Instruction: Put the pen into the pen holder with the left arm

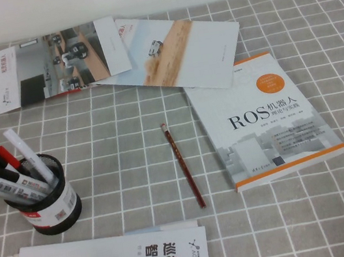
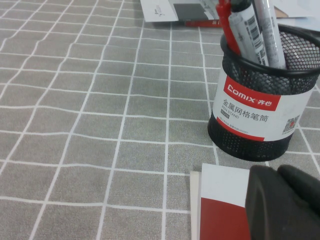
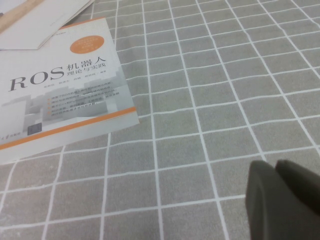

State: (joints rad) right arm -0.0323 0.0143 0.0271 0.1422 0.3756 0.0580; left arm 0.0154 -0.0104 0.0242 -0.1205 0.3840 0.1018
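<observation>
A: Entry. Where is the short thick white marker pen (image 1: 27,152)?

B: It stands tilted in the round black wire-mesh pen holder (image 1: 57,210) at the desk's left, cap end up and leaning away from the rim. Grey markers with red and black caps (image 1: 7,172) share the cup. White barrel, white cap. I cannot read the print from here.

A: So which step?

B: I judge the placing as done, so only the retreat is left. The left end effector (image 2: 280,180) sits low beside the holder (image 2: 260,115), over a corner of the red-and-white brochure (image 2: 220,205). Its two black fingers are pressed together with nothing between them.

A: Next move?

B: Probably lift the left arm clear and away, without brushing the cup or the pens sticking out of it. The holder looks light and could slide on the grey checked cloth of the desk (image 1: 116,151).

A: The other arm?

B: The right end effector (image 3: 276,175) hangs over bare cloth near the white ROS book (image 3: 60,85), fingers together, holding nothing. Neither arm shows in the high view. A thin dark red pencil (image 1: 183,165) lies untouched mid-desk.
</observation>
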